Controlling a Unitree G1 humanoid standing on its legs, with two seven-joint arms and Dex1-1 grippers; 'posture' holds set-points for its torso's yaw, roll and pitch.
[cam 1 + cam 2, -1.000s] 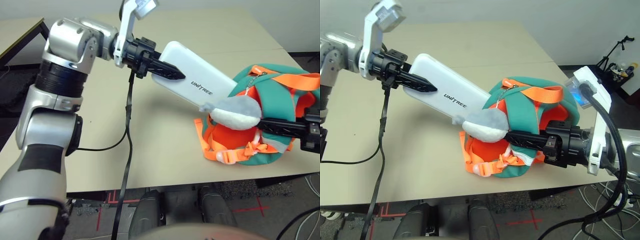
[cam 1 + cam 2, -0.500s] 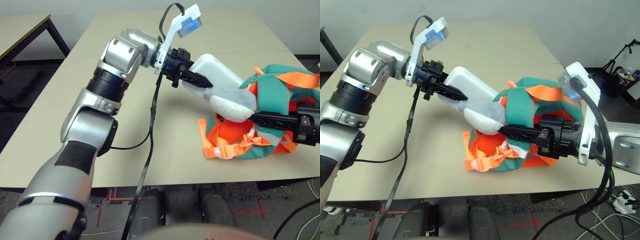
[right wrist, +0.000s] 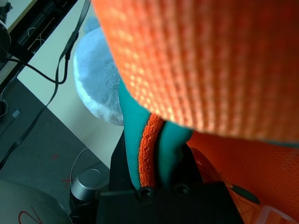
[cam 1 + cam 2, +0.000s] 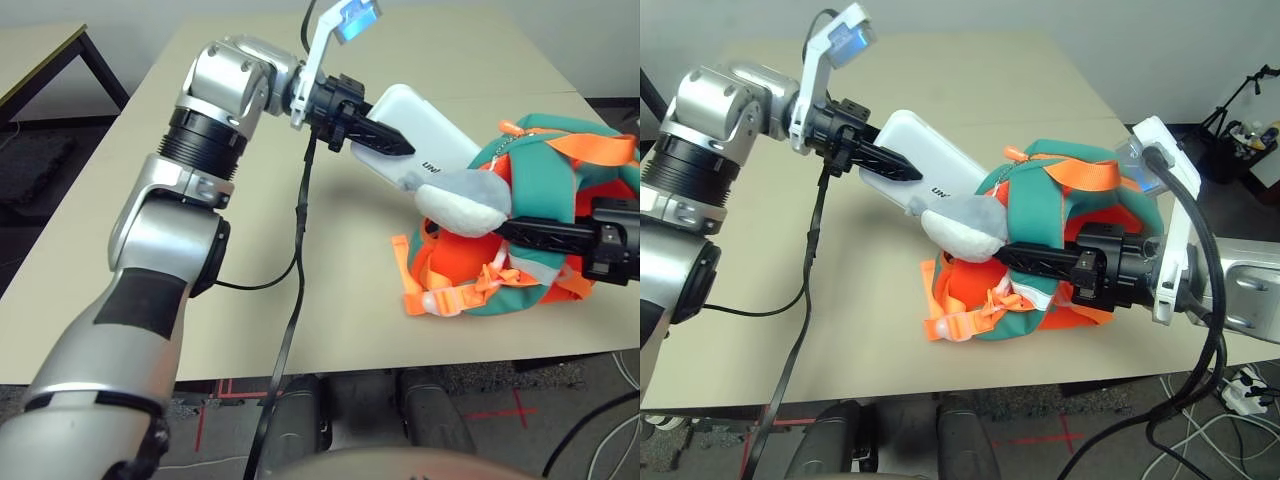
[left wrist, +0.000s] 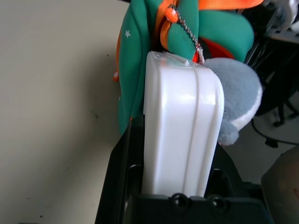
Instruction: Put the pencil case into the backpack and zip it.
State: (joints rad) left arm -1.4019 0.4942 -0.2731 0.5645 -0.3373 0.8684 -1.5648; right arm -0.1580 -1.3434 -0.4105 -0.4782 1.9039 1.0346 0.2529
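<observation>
The robot works over a pale tabletop (image 4: pixel 270 330), where the backpack's orange straps (image 4: pixel 970 322) and clear buckle lie nearest its body. Just beyond, the right jaws (image 4: pixel 1040 260) pinch the green fabric of the backpack (image 4: pixel 1040 215), reaching in from the right. The grey and white plush (image 4: pixel 462 202) hangs against the backpack's left side. Past the plush, the left jaws (image 5: pixel 180 154) grip the white case (image 4: pixel 425 130), which slants with its near-right end at the backpack. An orange loop (image 4: pixel 590 148) tops the backpack.
</observation>
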